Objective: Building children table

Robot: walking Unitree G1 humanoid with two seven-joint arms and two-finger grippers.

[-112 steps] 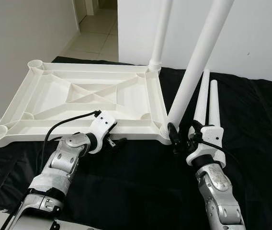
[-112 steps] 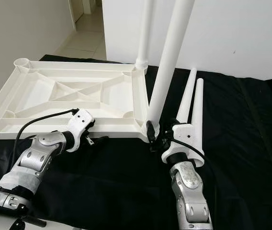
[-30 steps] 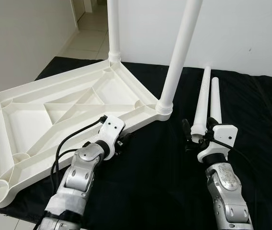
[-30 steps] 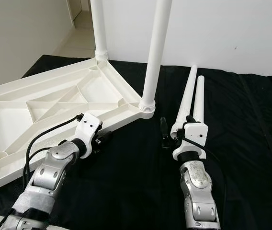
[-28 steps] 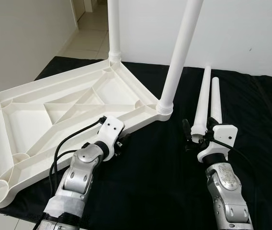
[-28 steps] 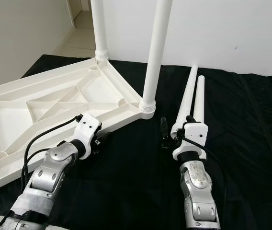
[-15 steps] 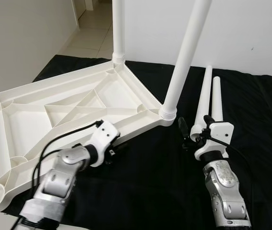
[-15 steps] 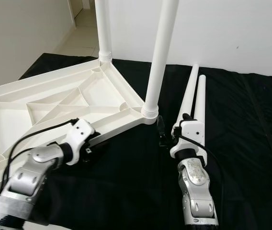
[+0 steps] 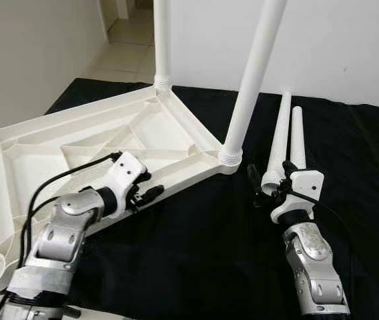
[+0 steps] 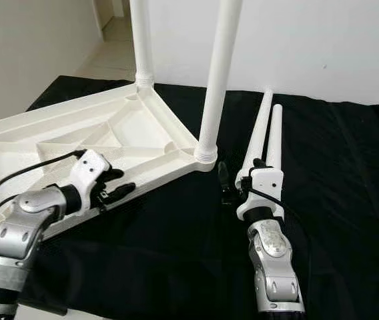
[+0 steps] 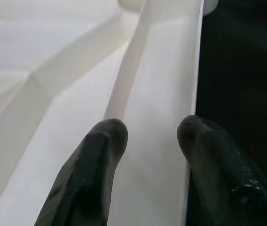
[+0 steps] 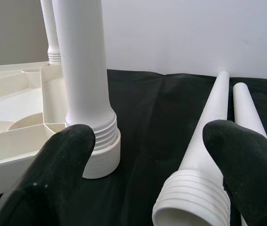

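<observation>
Right wrist view shows our right gripper (image 12: 145,165) spread wide by the threaded end of a loose leg (image 12: 204,155). We think it is light, stiff and slippery, so grab there. Our left gripper (image 11: 150,141), apart, straddles the table top (image 9: 76,143) rim on the black cloth (image 9: 203,253).
</observation>
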